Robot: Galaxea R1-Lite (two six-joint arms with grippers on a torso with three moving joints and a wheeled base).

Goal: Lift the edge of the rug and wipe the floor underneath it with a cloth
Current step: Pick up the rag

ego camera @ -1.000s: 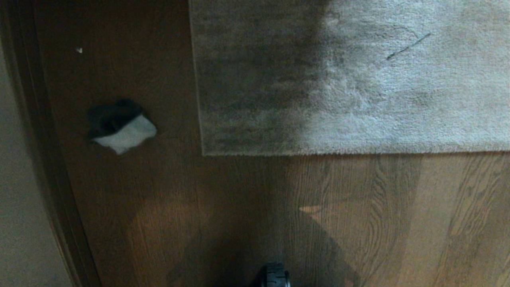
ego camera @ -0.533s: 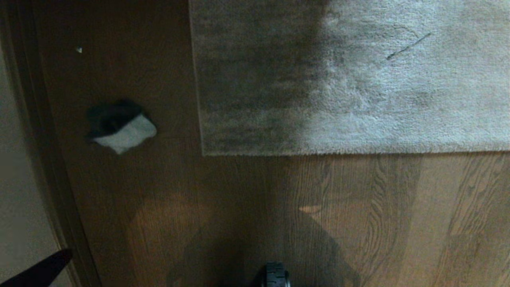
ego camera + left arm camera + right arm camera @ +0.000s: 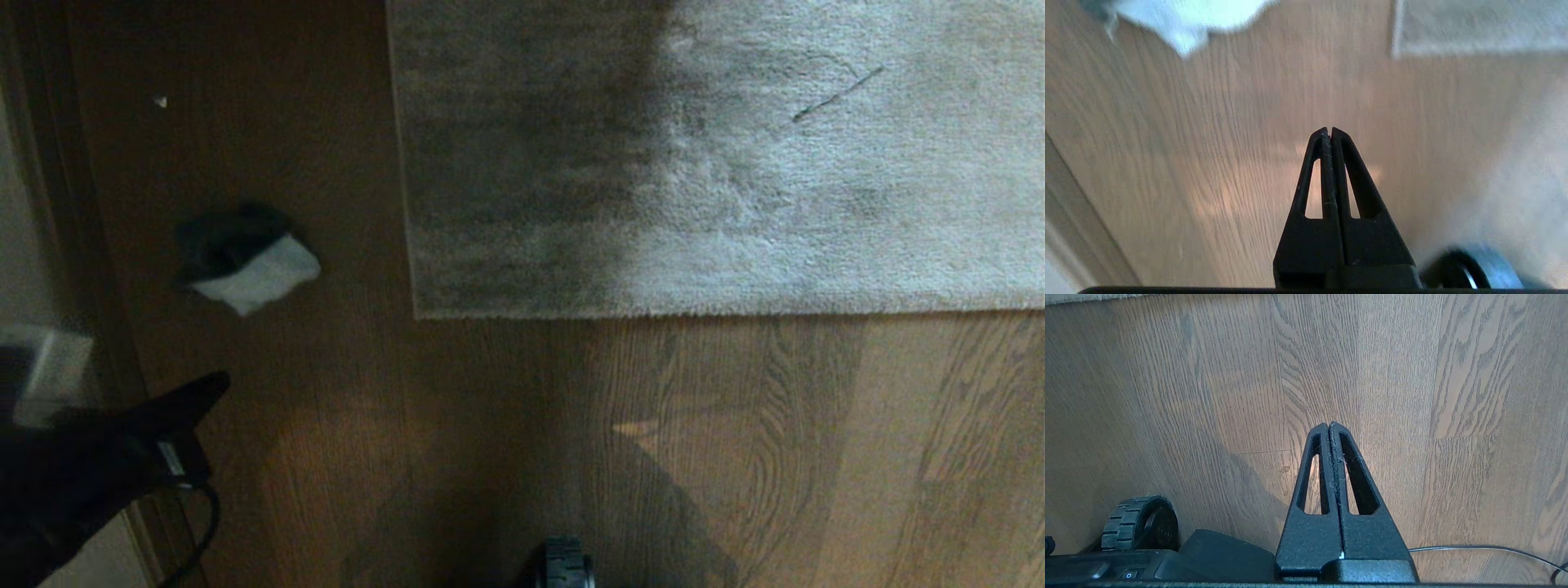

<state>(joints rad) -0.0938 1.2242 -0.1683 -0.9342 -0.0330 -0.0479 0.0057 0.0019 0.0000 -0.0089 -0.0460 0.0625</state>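
- The floor (image 3: 506, 425), brown wood-grain planks, fills the head view; a dark baseboard strip (image 3: 82, 245) runs down the far left of the frame.
- Lower left: the left gripper (image 3: 214, 385) reaches in from the corner, its tip aimed right and slightly up. The left wrist view shows its jaws pressed together on nothing.
- Left of centre, directly above that tip: the cloth (image 3: 249, 265), a small crumpled rag, dark on its upper part and pale on its lower, lying flat on bare floor. It is apart from the gripper, with open planks between them, and well clear of the rug. Its long axis runs roughly left to right with a slight tilt.
- Bottom centre: a black wheel (image 3: 563, 563) of the base.
- Centre to right, upper half: the rug (image 3: 735, 180) lies flat, its near edge straight across the frame and its corner right of the cloth.
- The right gripper (image 3: 1329, 425) shows only in its wrist view, clenched, empty, over bare floor.
- Judgement: the left arm is far nearer the cloth, so the reach falls to it, and its jaws must part first.
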